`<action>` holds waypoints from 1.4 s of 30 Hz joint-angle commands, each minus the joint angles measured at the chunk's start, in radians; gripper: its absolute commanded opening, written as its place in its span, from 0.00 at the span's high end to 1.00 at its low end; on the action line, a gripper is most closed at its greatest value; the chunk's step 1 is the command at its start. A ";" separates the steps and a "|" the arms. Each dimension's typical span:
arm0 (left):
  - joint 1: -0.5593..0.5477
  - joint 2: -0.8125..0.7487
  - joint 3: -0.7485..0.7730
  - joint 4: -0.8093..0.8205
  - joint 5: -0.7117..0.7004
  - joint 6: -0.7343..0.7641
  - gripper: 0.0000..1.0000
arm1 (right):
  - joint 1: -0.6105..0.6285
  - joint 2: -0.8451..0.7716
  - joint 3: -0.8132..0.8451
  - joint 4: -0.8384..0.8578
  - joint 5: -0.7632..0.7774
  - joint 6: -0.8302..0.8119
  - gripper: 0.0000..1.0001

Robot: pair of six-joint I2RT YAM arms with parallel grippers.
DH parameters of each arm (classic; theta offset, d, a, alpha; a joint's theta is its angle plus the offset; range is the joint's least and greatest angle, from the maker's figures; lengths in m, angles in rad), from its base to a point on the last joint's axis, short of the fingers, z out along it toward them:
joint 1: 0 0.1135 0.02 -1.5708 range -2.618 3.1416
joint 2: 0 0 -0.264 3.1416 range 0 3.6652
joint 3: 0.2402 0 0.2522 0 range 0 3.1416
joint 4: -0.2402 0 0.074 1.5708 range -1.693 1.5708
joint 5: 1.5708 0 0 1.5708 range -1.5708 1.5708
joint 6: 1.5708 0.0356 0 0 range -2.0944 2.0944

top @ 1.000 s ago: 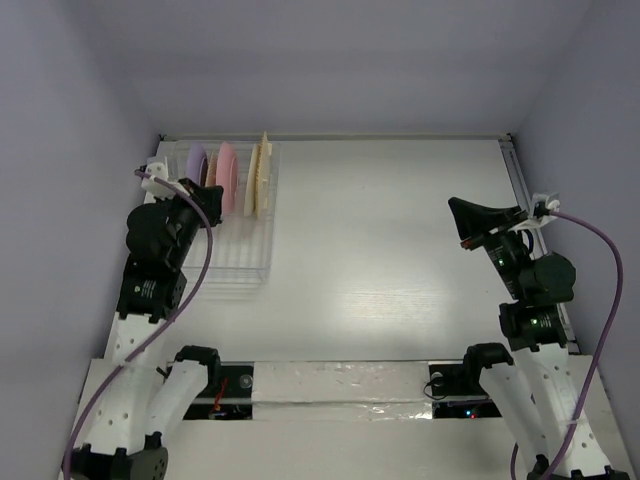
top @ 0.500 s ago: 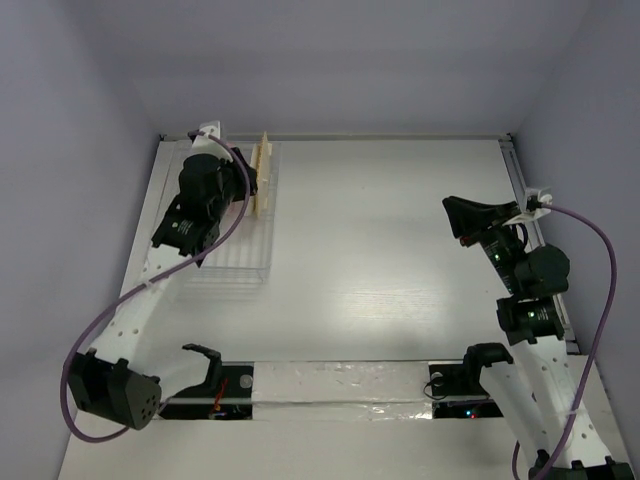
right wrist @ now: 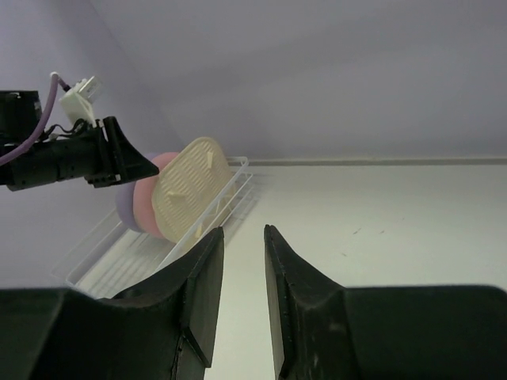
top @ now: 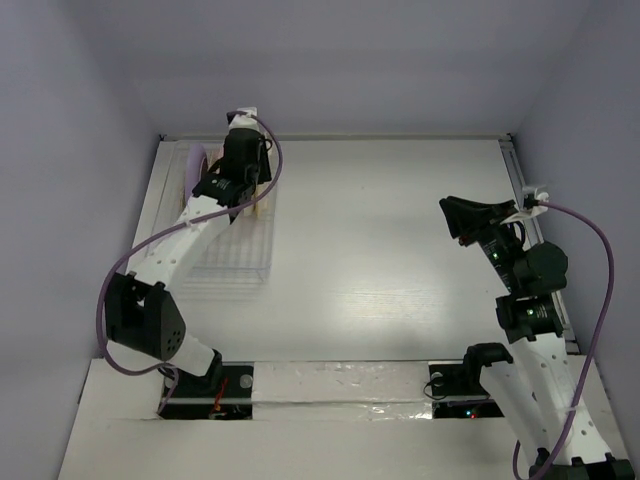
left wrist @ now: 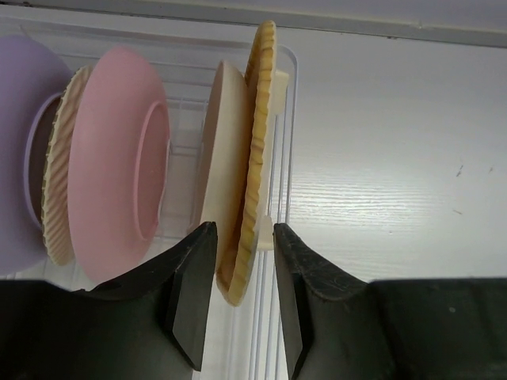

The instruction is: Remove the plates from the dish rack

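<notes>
The left gripper (left wrist: pixel 243 245) is out over the far end of the clear dish rack (top: pixel 236 252). Its jaws are spread to either side of the ribbed orange plate (left wrist: pixel 260 142) and the cream plate (left wrist: pixel 227 150) leaning against it (not clamped, from what I can see). The pink plate (left wrist: pixel 119 190) and purple plate (left wrist: pixel 17 158) stand on edge beside them. The right gripper (right wrist: pixel 242 253) hangs parted and empty above the table (top: pixel 400 250).

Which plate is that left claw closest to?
The ribbed yellow-orange plate at the row's end: its lower edge sits between the open fingers of the left gripper. The pink plate and purple plate stand outside them.
</notes>
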 commanded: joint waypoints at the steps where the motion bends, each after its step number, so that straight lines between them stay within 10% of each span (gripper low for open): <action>1: -0.004 0.016 0.079 0.012 -0.035 0.037 0.68 | -0.004 0.004 0.038 0.021 -0.023 -0.001 0.67; 13: -0.004 0.159 0.142 0.003 -0.052 0.051 0.69 | -0.004 0.002 0.039 0.018 -0.023 -0.001 0.66; 25: -0.033 0.209 0.203 -0.003 -0.059 0.054 0.99 | -0.004 0.008 0.039 0.020 -0.026 -0.001 0.66; 42: -0.042 0.111 0.263 0.008 -0.127 0.067 1.00 | -0.004 0.042 0.038 0.031 -0.039 0.004 0.65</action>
